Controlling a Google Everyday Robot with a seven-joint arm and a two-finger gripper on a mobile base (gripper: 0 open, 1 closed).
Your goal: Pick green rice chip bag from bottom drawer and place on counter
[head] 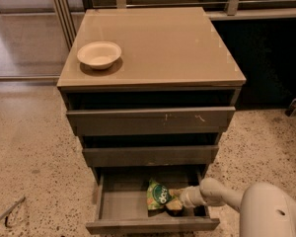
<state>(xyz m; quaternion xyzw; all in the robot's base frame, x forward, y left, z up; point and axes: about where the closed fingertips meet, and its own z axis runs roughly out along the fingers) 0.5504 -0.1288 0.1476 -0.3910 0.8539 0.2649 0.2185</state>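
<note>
Hand [174, 202] in bottom drawer [122, 204], lower centre of frame.
Chip bag [157, 195] touches its left side, long axis up-frame; grip: can't tell.

One camera only, set high in front of the cabinet [149, 156], looking steeply down and forward. The tabletop [158, 43] fills the upper frame and the bottom drawer [121, 204] sits at the lower edge, fairly close. The arm [222, 194] enters from bottom right, gripper [174, 202] inside that drawer's right half.

pincer [174, 202] at green rice chip bag [157, 193], inside bottom drawer [119, 205]
</note>
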